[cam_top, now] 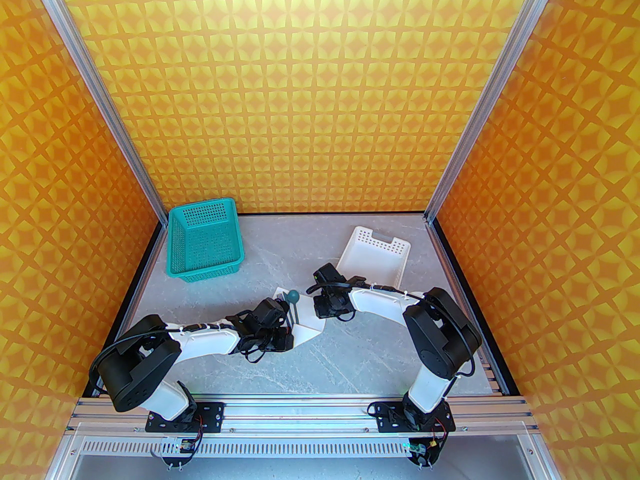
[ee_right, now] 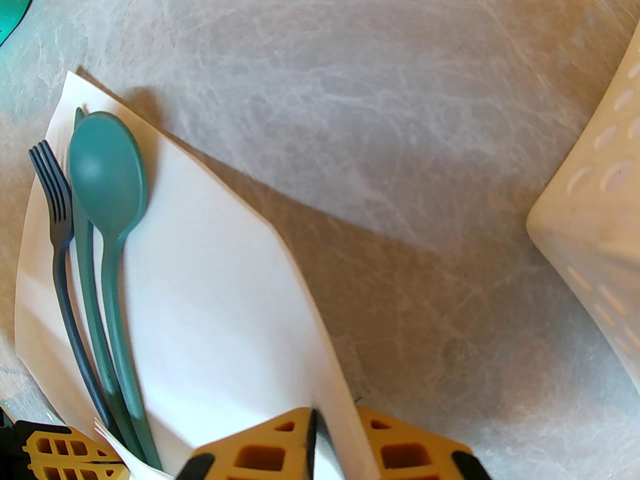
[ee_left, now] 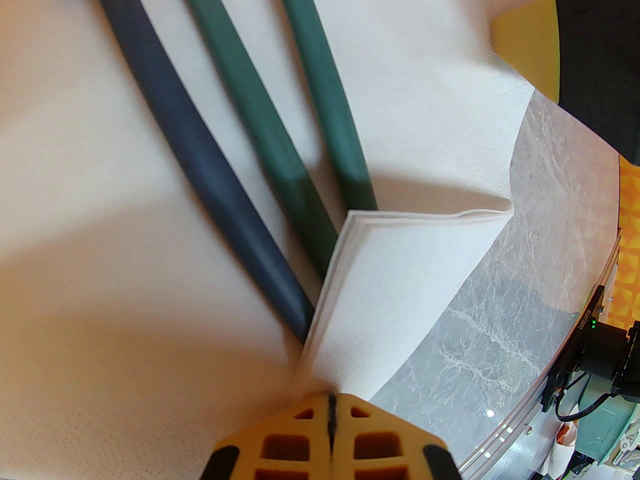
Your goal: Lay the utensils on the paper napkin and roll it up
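Three utensils (ee_right: 100, 293) lie bunched on paper napkin (ee_right: 215, 293), mid tabletop (cam_top: 350, 368): placing done. Left end effector (ee_left: 330, 408) clamped on napkin corner folded over handle ends. Right end effector (ee_right: 332, 448) straddles lifted side edge, grip unclear. Rolling looks barely begun.

The thin white paper napkin (ee_left: 415, 288) is matt and finely dimpled. The teal-green plastic spoon (ee_right: 107, 168) and dark blue-grey plastic fork (ee_right: 60, 228) look smooth and satin. The grey marble-patterned tabletop (ee_right: 350, 118) shows a slight sheen.
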`<action>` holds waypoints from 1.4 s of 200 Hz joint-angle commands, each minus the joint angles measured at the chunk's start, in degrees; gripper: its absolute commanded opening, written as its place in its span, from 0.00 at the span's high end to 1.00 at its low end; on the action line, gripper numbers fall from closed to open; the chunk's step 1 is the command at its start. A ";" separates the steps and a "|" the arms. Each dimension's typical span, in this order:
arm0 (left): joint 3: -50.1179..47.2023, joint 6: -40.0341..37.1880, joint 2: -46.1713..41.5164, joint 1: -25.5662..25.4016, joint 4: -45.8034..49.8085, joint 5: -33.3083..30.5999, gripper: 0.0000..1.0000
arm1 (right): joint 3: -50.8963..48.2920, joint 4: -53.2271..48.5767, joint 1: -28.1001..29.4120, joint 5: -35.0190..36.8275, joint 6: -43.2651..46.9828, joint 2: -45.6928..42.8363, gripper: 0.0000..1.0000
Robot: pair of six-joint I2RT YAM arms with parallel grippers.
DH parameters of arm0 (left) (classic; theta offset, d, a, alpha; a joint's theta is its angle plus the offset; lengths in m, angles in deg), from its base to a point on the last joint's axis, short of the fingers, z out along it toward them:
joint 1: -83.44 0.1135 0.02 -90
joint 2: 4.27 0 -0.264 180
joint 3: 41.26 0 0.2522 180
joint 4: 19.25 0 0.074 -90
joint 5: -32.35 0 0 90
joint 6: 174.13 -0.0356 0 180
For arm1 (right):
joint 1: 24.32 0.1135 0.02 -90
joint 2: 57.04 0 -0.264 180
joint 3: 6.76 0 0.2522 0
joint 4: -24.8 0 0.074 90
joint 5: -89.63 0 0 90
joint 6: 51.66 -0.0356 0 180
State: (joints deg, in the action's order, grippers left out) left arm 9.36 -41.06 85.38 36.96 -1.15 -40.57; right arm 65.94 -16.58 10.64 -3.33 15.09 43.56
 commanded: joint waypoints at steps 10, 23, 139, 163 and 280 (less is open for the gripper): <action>-0.48 0.14 -0.17 0.40 2.53 -1.79 1.00 | 1.42 -1.02 0.06 -1.42 -0.15 -2.19 0.86; -0.39 0.12 -0.17 0.35 2.61 -1.79 1.00 | 1.67 -1.47 0.19 -2.61 -0.41 -2.87 0.88; 0.54 -0.35 0.27 0.35 3.05 -1.74 1.00 | 1.42 0.53 2.63 -13.97 -8.22 -4.69 0.91; 0.51 -0.25 0.35 0.39 2.96 -1.79 1.00 | 1.54 1.68 2.74 -15.50 -10.37 -4.31 0.91; 0.16 -0.26 0.18 0.34 2.64 -1.79 1.00 | 0.99 9.23 3.75 -20.18 -19.91 -1.86 0.91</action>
State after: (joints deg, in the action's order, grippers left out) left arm 9.38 -41.08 85.38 36.96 -1.02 -40.57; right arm 66.42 -10.72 13.88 -21.58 -1.50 40.19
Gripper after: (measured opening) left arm 0.036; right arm 0.093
